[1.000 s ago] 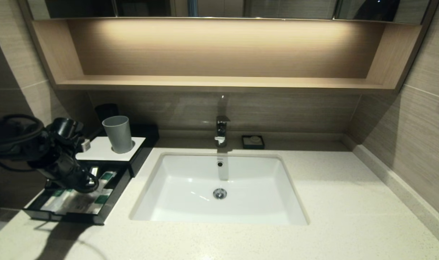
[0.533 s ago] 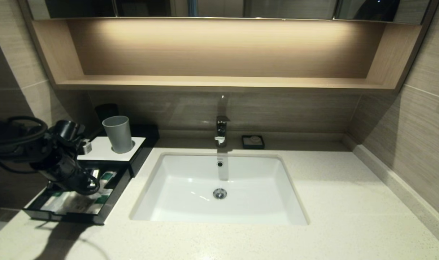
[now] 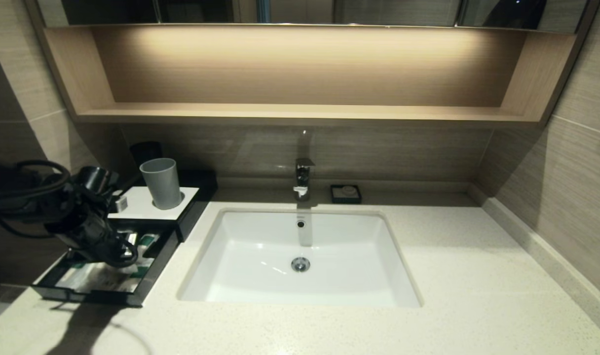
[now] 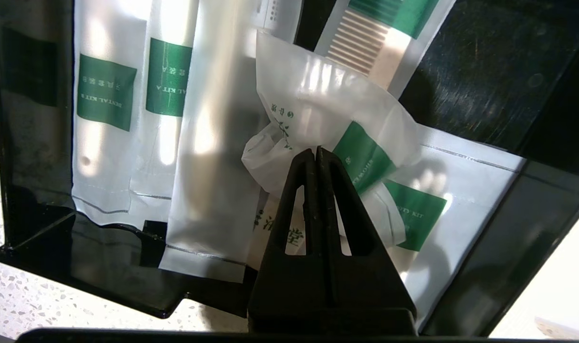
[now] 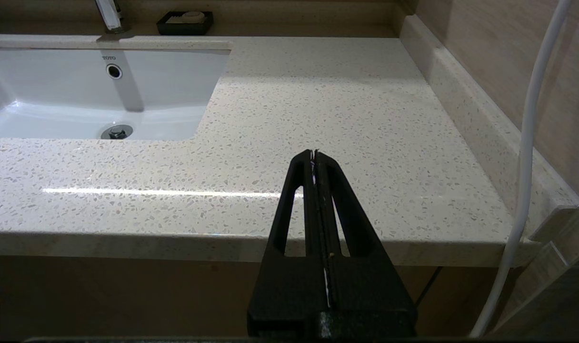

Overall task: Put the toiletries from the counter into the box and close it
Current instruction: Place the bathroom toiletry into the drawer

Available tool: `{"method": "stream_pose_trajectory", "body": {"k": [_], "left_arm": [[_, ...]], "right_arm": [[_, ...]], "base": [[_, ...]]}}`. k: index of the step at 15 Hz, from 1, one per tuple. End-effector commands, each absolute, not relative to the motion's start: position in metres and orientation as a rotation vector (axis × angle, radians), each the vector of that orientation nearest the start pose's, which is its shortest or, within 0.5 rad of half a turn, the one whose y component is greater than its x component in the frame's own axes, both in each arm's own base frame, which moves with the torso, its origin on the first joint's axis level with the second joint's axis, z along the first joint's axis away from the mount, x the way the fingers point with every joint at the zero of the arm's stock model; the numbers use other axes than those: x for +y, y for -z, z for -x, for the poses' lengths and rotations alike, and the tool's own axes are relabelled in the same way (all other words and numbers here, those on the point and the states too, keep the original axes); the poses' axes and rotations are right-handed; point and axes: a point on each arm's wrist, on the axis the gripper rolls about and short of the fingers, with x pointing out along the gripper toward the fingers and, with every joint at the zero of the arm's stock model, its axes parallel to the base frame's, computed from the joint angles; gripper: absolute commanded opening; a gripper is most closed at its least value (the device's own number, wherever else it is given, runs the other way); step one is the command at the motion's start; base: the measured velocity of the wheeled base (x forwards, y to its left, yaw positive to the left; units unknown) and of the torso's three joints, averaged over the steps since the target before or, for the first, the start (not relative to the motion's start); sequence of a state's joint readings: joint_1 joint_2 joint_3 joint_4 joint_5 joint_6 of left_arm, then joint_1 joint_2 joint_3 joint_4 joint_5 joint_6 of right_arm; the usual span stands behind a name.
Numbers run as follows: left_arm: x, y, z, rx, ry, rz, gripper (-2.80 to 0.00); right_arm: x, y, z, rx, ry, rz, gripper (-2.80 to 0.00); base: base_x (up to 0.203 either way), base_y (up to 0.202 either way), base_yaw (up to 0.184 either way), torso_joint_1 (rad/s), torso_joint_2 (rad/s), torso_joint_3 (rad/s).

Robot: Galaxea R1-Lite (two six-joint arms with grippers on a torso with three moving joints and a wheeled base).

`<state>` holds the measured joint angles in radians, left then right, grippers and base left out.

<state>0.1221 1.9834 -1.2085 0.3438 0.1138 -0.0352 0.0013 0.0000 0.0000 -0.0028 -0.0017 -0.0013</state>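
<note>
Left claw [image 4: 316, 151] pinching a sachet [image 4: 327, 138] over the box [image 3: 132, 291] drawer.

The box sits on the bench [image 3: 428, 276] left of the sink [image 3: 300, 256], its drawer pulled out toward the bench edge, several wrapped packets lying inside. The cup [image 3: 161, 183] stands on the box top. The right claw [image 5: 316, 157], pressed together and empty, hangs off the bench's front edge, right of the sink.
</note>
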Motion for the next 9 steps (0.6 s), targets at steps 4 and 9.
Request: {"method": "stream_pose_trajectory", "body": {"k": [4,9], "left_arm": [[0.044,-0.123,-0.336,1.096,-0.232,0.037,-2.8],[0.039,-0.172,-0.311,0.958,-0.23,0.037,-2.8]], "right_arm": [[0.0,-0.075,0.023,-0.003,0.0,0.002,-2.8],[0.0,-0.075,0.023,-0.003,0.0,0.002,-2.8]], "base": [[0.0,0.0,0.0,0.0,0.0,0.0],[0.0,0.0,0.0,0.0,0.0,0.0]]}}
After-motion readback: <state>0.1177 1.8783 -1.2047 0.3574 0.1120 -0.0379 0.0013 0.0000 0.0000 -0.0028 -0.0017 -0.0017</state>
